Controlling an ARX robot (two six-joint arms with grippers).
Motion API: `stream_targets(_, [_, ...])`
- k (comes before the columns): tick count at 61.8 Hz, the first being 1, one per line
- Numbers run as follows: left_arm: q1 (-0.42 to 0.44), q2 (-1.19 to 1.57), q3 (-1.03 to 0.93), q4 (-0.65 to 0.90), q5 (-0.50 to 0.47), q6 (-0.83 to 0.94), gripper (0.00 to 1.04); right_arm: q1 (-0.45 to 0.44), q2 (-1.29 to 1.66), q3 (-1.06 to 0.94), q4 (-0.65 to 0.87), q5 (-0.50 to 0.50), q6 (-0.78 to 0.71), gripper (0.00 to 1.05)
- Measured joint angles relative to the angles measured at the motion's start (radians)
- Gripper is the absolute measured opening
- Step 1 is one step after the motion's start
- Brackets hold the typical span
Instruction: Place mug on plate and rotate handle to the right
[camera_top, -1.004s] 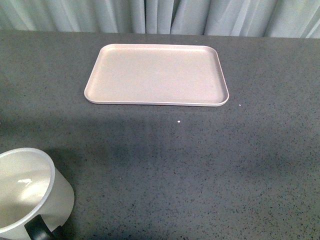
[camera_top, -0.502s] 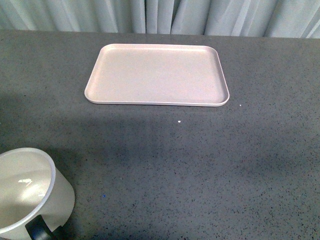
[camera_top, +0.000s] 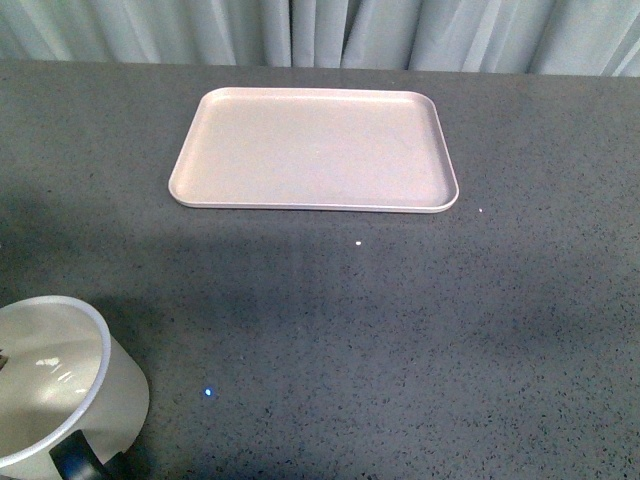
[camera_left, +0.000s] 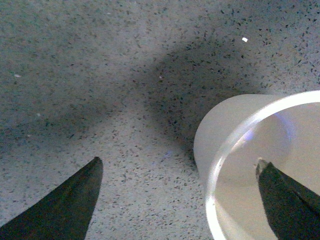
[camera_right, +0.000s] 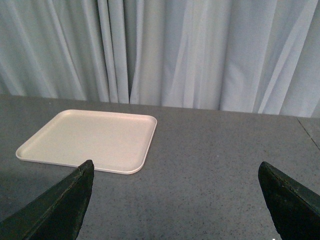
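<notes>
We find the mug (camera_top: 60, 390) upright on the grey table (camera_top: 400, 330) at the near left, its handle (camera_top: 78, 462) on the robot's side, well apart from the plate (camera_top: 313, 150) farther back. The left gripper (camera_left: 177, 167) is spread wide, one finger over the mug's mouth and the other over the table beside it, gripping nothing. The right gripper (camera_right: 176, 167) likewise stands spread above the table, holding nothing.

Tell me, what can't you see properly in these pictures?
Mug: the front view's left and bottom edges cut it off; the left wrist view shows only part of its rim.
Handle: just a sliver above the front view's bottom edge.
Left end effector: only two dark fingertips show; whether either touches the mug is unclear.
Right end effector: fingertips only, in its own wrist view.
</notes>
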Motion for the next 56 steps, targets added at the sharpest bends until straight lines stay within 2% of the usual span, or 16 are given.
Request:
stream_targets(4, [-0.007, 0.015, 0.004, -0.002, 0.0, -0.007, 0.72, 0.0, 0.0, 0.0, 0.0, 0.0, 0.0, 0.96])
stream_targets(12, [-0.02, 0.038, 0.016, -0.014, 0.007, -0.024, 0.41, 0.0, 0.0, 0.0, 0.0, 0.0, 0.0, 0.96])
stream_targets(15, [-0.024, 0.038, 0.017, -0.019, 0.01, -0.024, 0.34, 0.0, 0.0, 0.0, 0.0, 0.0, 0.0, 0.96])
stream_targets(22, [-0.027, 0.038, 0.018, -0.029, 0.01, -0.033, 0.07, 0.0, 0.0, 0.0, 0.0, 0.0, 0.0, 0.96])
stream_targets(24, [-0.028, 0.038, 0.02, -0.031, 0.013, -0.047, 0.02, 0.0, 0.0, 0.0, 0.0, 0.0, 0.0, 0.96])
stream_targets(41, [-0.105, -0.001, 0.066, -0.076, 0.037, -0.16, 0.02, 0.0, 0.0, 0.0, 0.0, 0.0, 0.0, 0.96])
stream_targets(56, [-0.232, 0.069, 0.309, -0.077, 0.006, -0.373, 0.02, 0.0, 0.0, 0.0, 0.0, 0.0, 0.0, 0.96])
